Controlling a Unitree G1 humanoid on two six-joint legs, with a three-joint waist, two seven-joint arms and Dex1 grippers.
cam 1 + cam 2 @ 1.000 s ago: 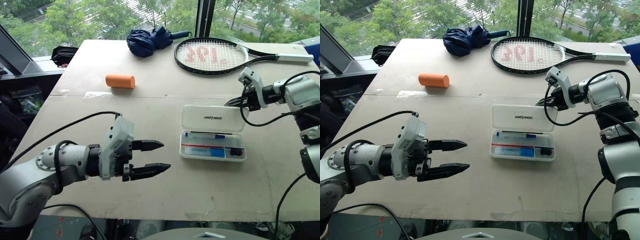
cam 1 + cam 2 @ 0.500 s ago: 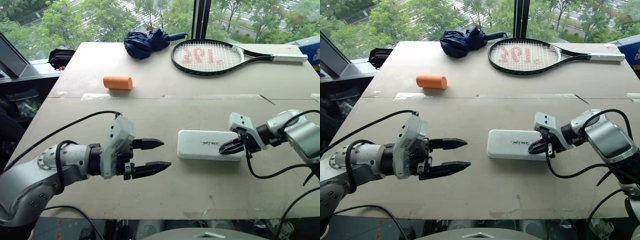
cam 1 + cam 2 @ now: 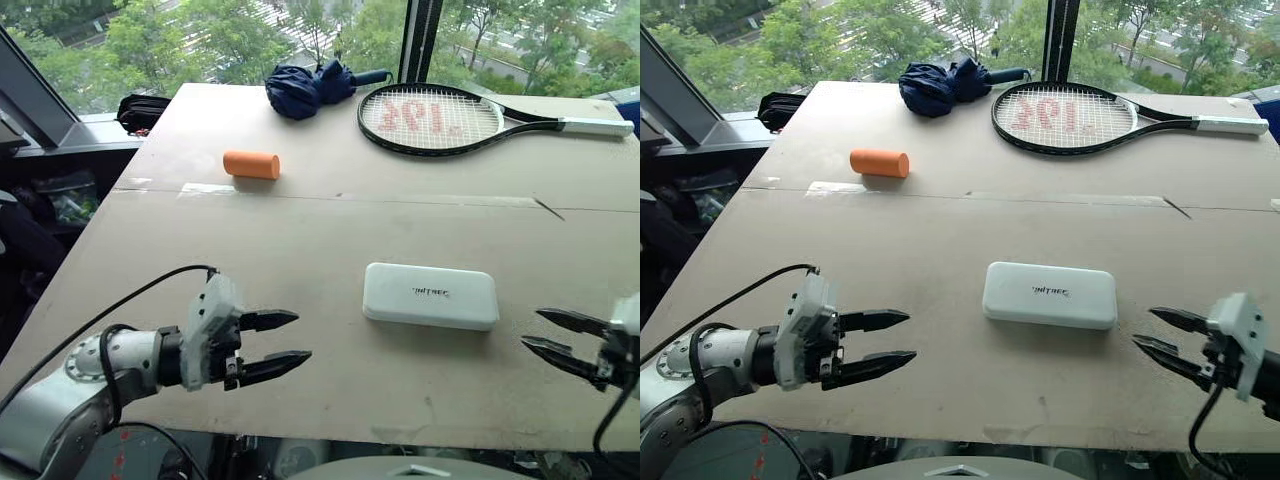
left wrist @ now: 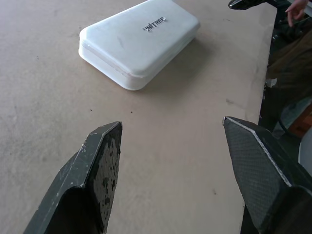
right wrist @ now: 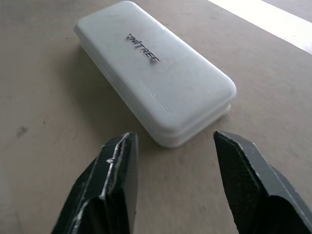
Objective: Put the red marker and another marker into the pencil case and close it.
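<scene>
The white rectangular hard plastic pencil case (image 3: 1050, 294) with rounded corners is seen lying flat on the beige table (image 3: 940, 230), lid down, between the two grippers and touched by neither. The left gripper (image 3: 876, 340) is held near the table's front edge with its fingers spread and nothing between them; the right gripper (image 3: 1170, 339) is likewise spread and empty, just beside the case's right end. The task is judged essentially done. A lid not fully latched could spring back up, or the case could be nudged by a careless arm sweep
</scene>
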